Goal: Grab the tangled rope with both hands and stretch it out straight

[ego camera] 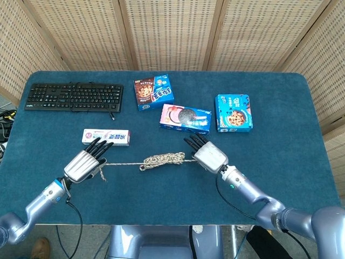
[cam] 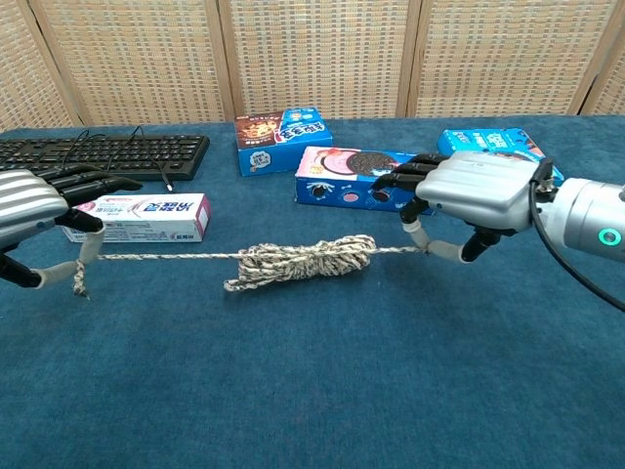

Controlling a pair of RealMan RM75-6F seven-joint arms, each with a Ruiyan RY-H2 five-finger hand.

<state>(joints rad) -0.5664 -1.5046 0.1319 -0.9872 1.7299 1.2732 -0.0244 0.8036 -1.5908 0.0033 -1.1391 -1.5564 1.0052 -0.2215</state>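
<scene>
A speckled beige rope (ego camera: 161, 159) (cam: 298, 260) lies across the blue table, with a tangled bundle in its middle and thin taut strands running out to both sides. My left hand (ego camera: 85, 163) (cam: 29, 210) pinches the left strand, and a short frayed tail hangs below its fingers. My right hand (ego camera: 209, 157) (cam: 471, 192) pinches the right strand just past the bundle. Both hands hover low over the table, far apart.
A toothpaste box (ego camera: 106, 137) (cam: 137, 217) lies just behind the left strand. An Oreo box (ego camera: 185, 118) (cam: 363, 176) sits behind the right hand. Two more cookie boxes (ego camera: 153, 92) (ego camera: 234, 113) and a black keyboard (ego camera: 74, 96) lie further back.
</scene>
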